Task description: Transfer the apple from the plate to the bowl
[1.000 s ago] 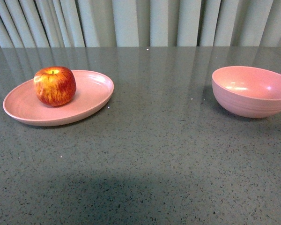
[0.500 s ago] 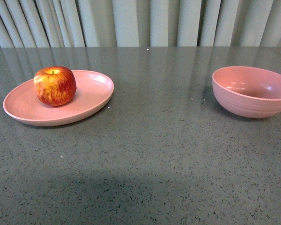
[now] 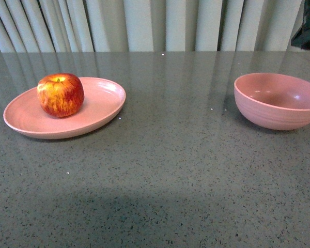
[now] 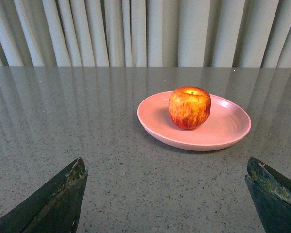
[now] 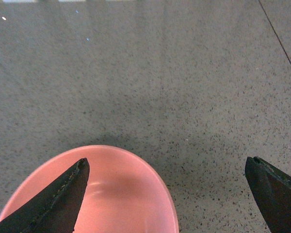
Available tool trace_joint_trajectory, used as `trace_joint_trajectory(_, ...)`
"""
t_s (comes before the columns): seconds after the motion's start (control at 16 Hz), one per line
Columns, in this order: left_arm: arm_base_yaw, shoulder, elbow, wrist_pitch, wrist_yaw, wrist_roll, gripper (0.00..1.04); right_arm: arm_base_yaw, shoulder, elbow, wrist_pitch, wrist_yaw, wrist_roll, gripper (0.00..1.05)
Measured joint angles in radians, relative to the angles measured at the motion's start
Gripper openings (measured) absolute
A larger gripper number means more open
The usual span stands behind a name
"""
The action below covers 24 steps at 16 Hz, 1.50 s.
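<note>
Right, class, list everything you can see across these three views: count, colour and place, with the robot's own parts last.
apple: one, red with yellow streaks, on the plate
plate: one, pale pink, left side of the table
bowl: one, pale pink, right side of the table
table: one, speckled grey
curtain: one, pale grey, pleated, behind the table
left fingers: two, dark, wide apart, facing the apple
right fingers: two, dark, wide apart, over the bowl's rim

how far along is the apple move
Nothing is done yet: the apple sits on the plate and the bowl looks empty. In hand: the left gripper is open, facing the apple but well apart from it; the right gripper hangs open above the bowl. Remaining: grasp, carry, set it in the bowl.
</note>
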State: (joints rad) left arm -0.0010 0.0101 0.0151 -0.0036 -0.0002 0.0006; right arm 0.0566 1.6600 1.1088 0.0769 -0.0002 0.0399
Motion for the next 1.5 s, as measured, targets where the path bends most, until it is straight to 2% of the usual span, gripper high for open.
trace_joint_trajectory(0.31,0.000,0.000,0.000,0.000,0.000,0.000,0.98,-0.025,0.177,0.037,-0.051,-0.004,-0.006,0.98)
trace_joint_trajectory(0.38,0.000,0.000,0.000,0.000,0.000,0.000,0.98,-0.025,0.177,0.037,-0.053,-0.004,-0.006,0.92)
trace_joint_trajectory(0.5,0.000,0.000,0.000,0.000,0.000,0.000,0.98,-0.025,0.177,0.038,-0.059,-0.010,-0.004,0.73)
trace_joint_trajectory(0.69,0.000,0.000,0.000,0.000,0.000,0.000,0.98,-0.024,0.178,0.051,-0.064,-0.019,-0.003,0.40)
trace_joint_trajectory(0.88,0.000,0.000,0.000,0.000,0.000,0.000,0.98,-0.016,0.178,0.063,-0.063,-0.032,0.013,0.03)
trace_joint_trajectory(1.5,0.000,0.000,0.000,0.000,0.000,0.000,0.98,0.031,0.063,0.107,-0.102,-0.072,0.043,0.03)
